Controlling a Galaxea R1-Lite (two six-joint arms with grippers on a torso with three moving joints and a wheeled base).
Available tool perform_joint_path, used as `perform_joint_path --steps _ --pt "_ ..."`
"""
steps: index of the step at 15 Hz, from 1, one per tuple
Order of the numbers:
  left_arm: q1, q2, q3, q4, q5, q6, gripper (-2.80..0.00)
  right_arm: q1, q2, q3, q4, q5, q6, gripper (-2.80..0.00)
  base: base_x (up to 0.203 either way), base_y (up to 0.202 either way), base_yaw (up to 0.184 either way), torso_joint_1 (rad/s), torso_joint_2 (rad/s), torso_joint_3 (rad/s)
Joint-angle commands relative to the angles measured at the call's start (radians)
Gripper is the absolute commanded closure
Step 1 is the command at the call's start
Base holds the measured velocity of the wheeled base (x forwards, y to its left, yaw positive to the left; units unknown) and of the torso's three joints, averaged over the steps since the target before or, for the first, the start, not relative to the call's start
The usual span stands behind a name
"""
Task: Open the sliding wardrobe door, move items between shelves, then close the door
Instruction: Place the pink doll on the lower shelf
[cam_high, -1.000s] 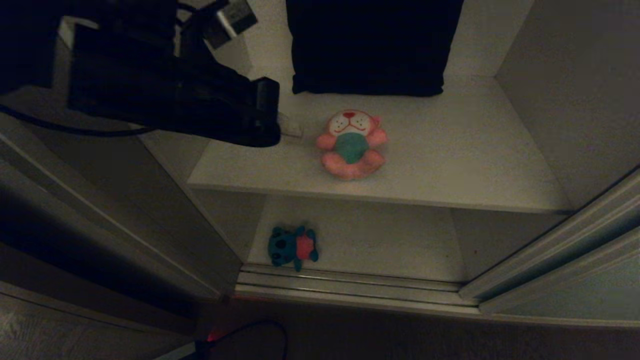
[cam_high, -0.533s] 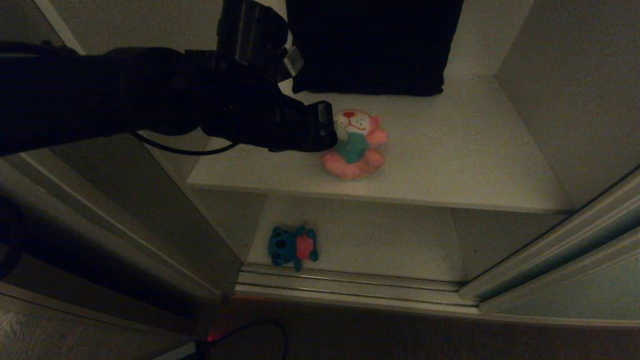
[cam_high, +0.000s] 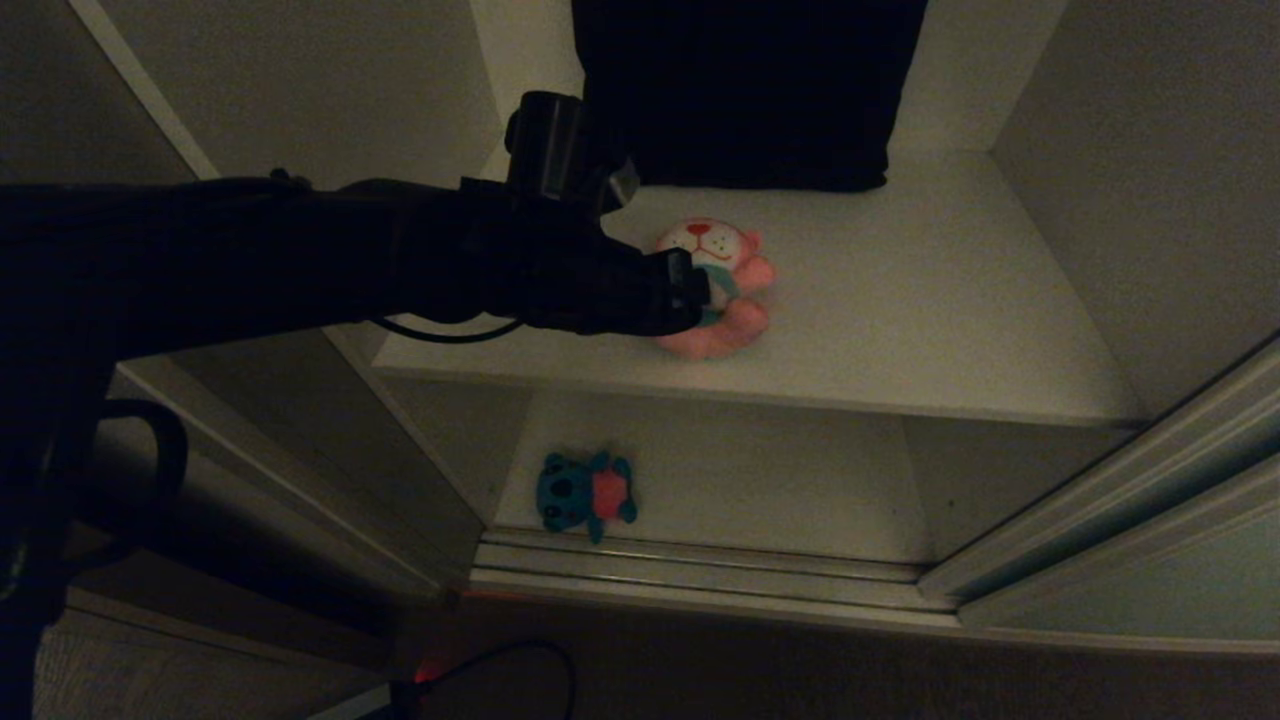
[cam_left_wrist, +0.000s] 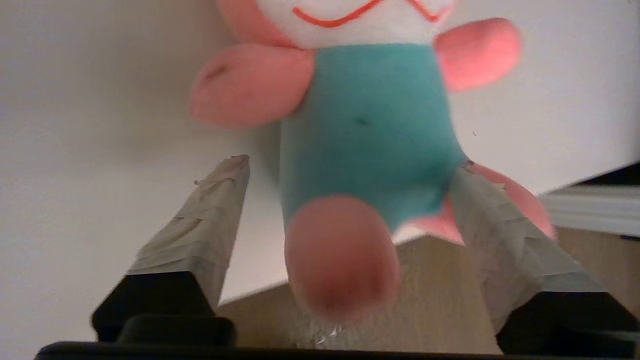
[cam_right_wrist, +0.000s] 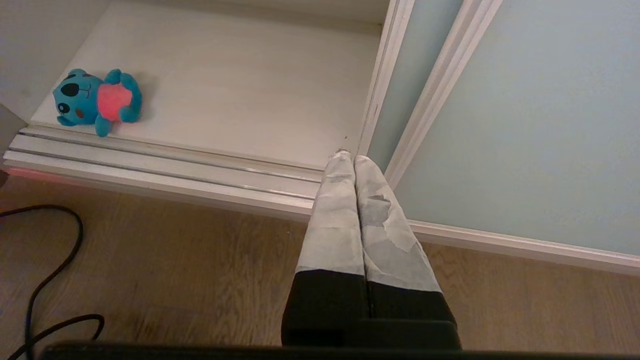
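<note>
The pink plush toy lies on the upper shelf, near its front edge, with the dark folded cloth behind it at the back. The left gripper reaches in from the left – one taped finger on either side of the toy's lower body (jaws apart). On the lower shelf below, the teal plush toy lies at the front left, just behind the floor track. The sliding wardrobe door stands to the right – the right gripper hangs before its frame, over the floor.

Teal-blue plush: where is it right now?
Head view: the teal-blue plush lies at the left front of the lower shelf, just behind the floor track, below the pink plush.
</note>
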Motion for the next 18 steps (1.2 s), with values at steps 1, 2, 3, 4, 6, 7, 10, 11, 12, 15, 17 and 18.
perform_joint_path --steps 1,2,3,4,6,7,10,11,12,15,17,18 --pt "0.001 0.028 -0.001 -0.005 0.0 -0.013 -2.8 0.0 0.001 0.005 0.0 0.001 0.0 0.0 0.0 0.0 0.0 0.0 0.0 0.0" --pt "0.001 0.031 -0.001 -0.019 0.0 -0.021 -2.8 0.0 0.0 0.005 0.0 0.001 0.0 0.0 0.0 0.0 0.0 0.0 0.0 0.0" --pt "0.001 0.036 -0.002 -0.049 0.001 -0.033 -2.8 0.0 0.0 0.005 0.0 0.0 0.0 0.0 0.0 0.0 0.0 0.0 0.0 0.0" --pt "0.002 0.043 -0.003 -0.066 0.001 -0.036 0.0 0.0 0.001 0.004 0.0 0.0 0.0 0.0 0.0 0.0 0.0 0.0 0.0 0.0" --pt "0.002 0.039 -0.002 -0.075 0.0 -0.041 0.0 0.0 0.002 0.005 0.0 0.002 0.0 0.0 0.0 0.0 0.0 0.0 0.0 0.0" --pt "0.002 0.036 -0.003 -0.075 -0.002 -0.045 0.0 0.0 0.001 0.003 0.0 0.0 0.0 0.0 0.0 0.0 0.0 0.0 0.0 0.0" --pt "-0.006 0.031 0.0 -0.051 -0.003 -0.076 0.0 0.0 0.0 0.004 0.0 0.0 0.0 0.0 0.0 0.0 0.0 0.0 0.0 0.0" --pt "-0.013 0.028 0.0 -0.026 0.005 -0.083 0.0 0.0 0.0 0.004 0.0 0.0 0.0 0.0 0.0 0.0 0.0 0.0 0.0 0.0" --pt "-0.013 0.017 0.0 -0.018 0.019 -0.084 0.0 0.0 0.0 0.005 0.0 0.0 0.0 0.0 0.0 0.0 0.0 0.0 0.0 0.0" --pt "-0.015 -0.06 0.0 -0.005 0.037 -0.074 0.0 0.0 0.002 0.005 0.0 0.0 0.0 0.0 0.0 0.0 0.0 0.0 0.0 0.0" --pt "-0.014 -0.114 0.002 0.014 0.047 -0.072 0.0 0.0 0.0 0.004 0.0 0.0 0.0 0.0 0.0 0.0 0.0 0.0 0.0 0.0" --pt "-0.014 -0.143 0.005 0.037 0.054 -0.072 0.0 0.0 0.001 0.004 0.0 0.0 0.0 0.0 0.0 0.0 0.0 0.0 0.0 0.0"
